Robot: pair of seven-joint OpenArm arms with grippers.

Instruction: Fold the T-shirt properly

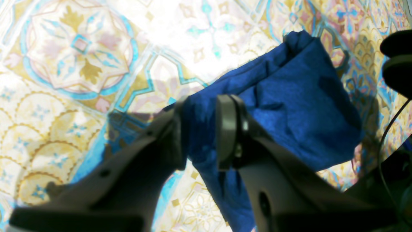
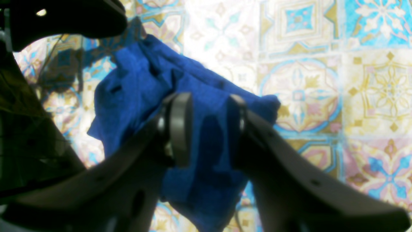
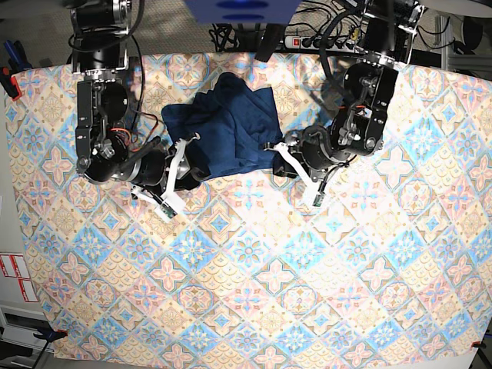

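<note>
The dark blue T-shirt (image 3: 229,123) lies bunched in a rough square at the back middle of the tile-patterned tablecloth (image 3: 254,269). My left gripper (image 1: 202,129) is part open and empty above the T-shirt (image 1: 289,103) at its right front corner, with a clear gap between the pads. In the base view the left gripper (image 3: 274,160) sits at that corner. My right gripper (image 2: 209,129) is part open and empty above the T-shirt (image 2: 145,83). From the base view the right gripper (image 3: 187,160) is over the left front corner. Both corners lie on the cloth.
A power strip (image 3: 304,38) and cables lie beyond the table's back edge. A red clamp (image 3: 8,81) sits at the left edge. The arm bases stand at the back left (image 3: 100,31) and back right (image 3: 392,23). Patterned cloth covers the whole front half.
</note>
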